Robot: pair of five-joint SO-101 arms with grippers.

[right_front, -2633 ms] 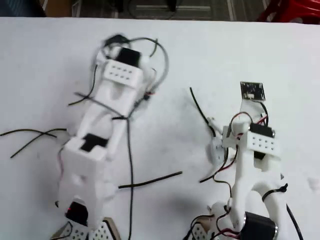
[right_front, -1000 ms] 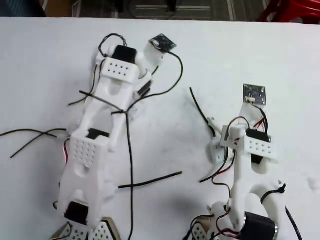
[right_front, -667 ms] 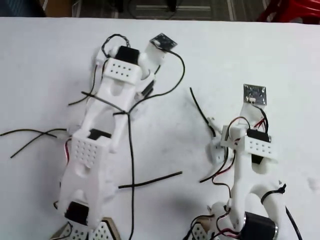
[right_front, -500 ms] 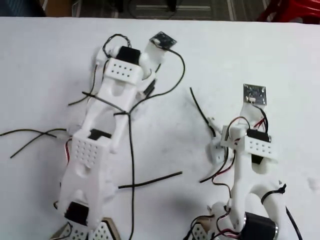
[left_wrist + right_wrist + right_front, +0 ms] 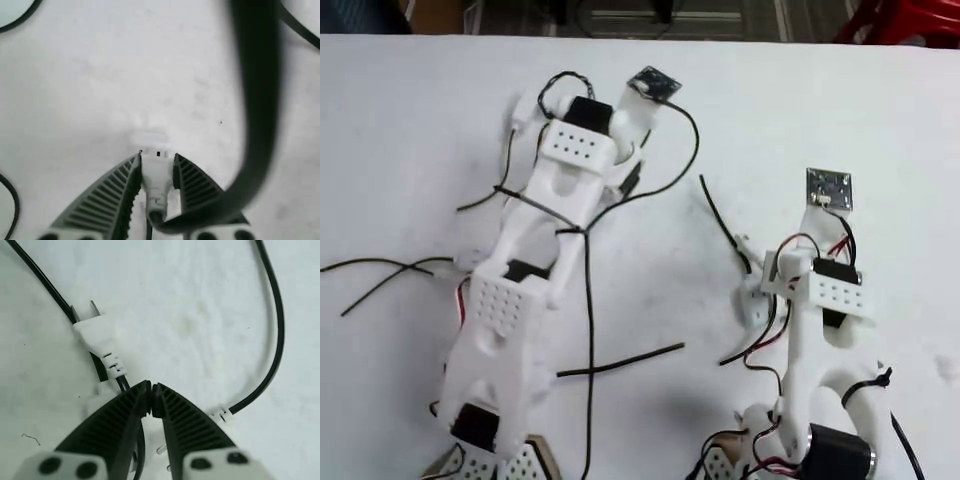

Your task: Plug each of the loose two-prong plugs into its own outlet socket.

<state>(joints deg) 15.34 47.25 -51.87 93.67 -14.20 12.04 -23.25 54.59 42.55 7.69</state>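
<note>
We find the left gripper (image 5: 156,161) with its ribbed grey jaws pinching a smooth white plug (image 5: 156,182) between them, its prongs barely discernible at the tips. A blurred black cable (image 5: 257,100) crosses in front and covers the plug's tail. The right gripper (image 5: 150,388) has its ribbed jaws pressed together on nothing, and a second white two-prong plug (image 5: 98,335) lies flat on the matte white surface (image 5: 200,300) just ahead of them, its cord passing beneath.
</note>
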